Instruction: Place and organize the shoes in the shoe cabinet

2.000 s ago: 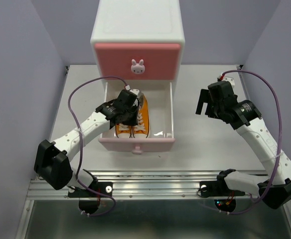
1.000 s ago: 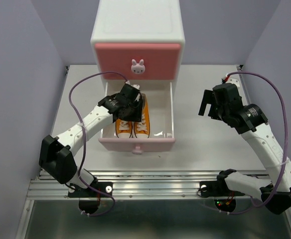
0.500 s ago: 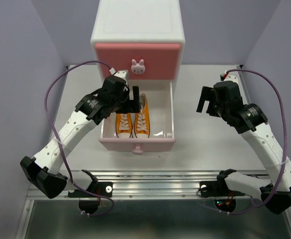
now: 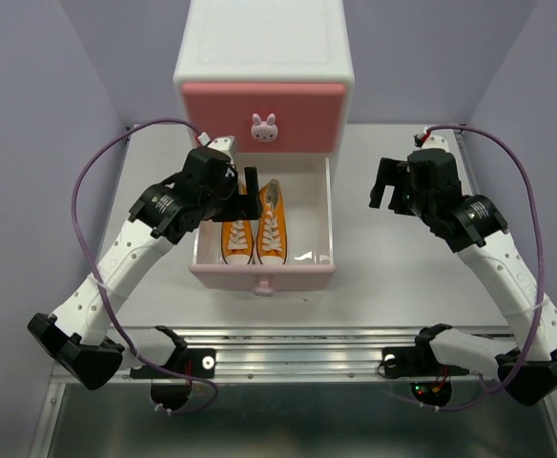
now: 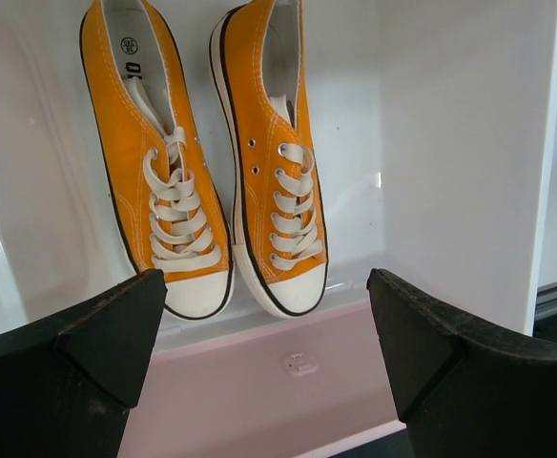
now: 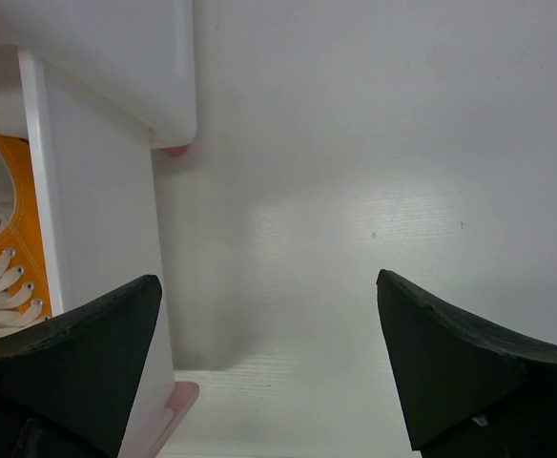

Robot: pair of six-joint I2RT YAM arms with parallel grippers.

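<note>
Orange sneakers [image 4: 255, 232] sit side by side in the pulled-out lower drawer [image 4: 328, 218] of the shoe cabinet [image 4: 264, 57], toes toward the pink drawer front, soles down, a little nearer the drawer's left side. On my feed the upper drawer [image 4: 302, 116] is closed, its bunny knob [image 4: 264, 126] facing me. My left gripper [image 4: 248, 196] hangs over the heels of the pair, fingers spread wide and holding nothing. My right gripper [image 4: 386, 189] hovers above the table [image 4: 402, 277] to the right of the cabinet, well apart from it, fingers likewise spread wide with nothing between them.
</note>
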